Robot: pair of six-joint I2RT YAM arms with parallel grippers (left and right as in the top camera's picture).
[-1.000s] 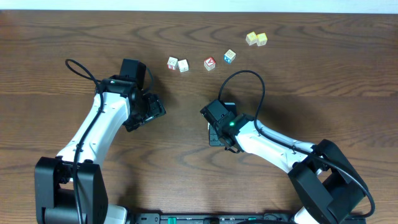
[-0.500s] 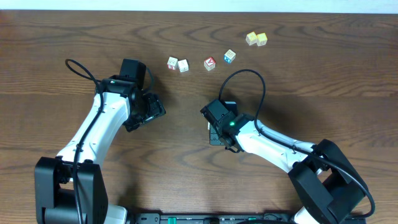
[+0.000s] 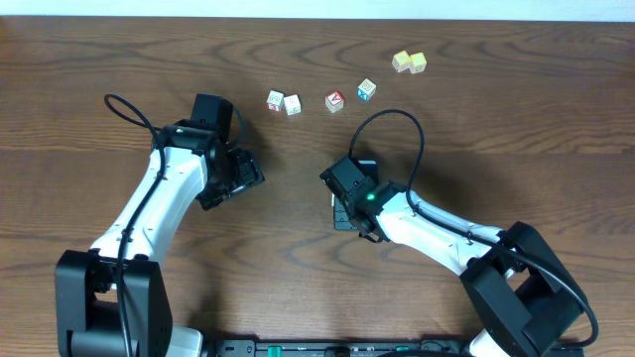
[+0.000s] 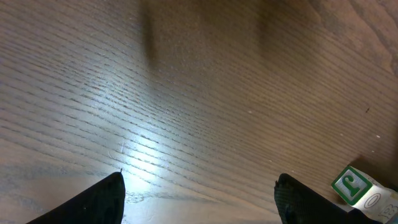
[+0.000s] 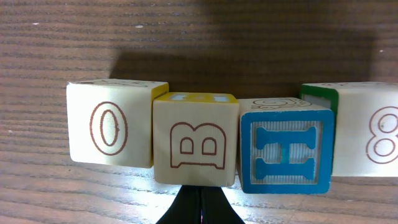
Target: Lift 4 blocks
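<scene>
Four lettered blocks (image 5: pixel 196 146), touching in a crosswise row, sit just ahead of the shut right gripper (image 5: pixel 200 205) (left gripper (image 4: pixel 200 179) open, empty).

Overhead looks straight down on the whole table (image 3: pixel 496 129); both wrist views sit close over its wood.
</scene>
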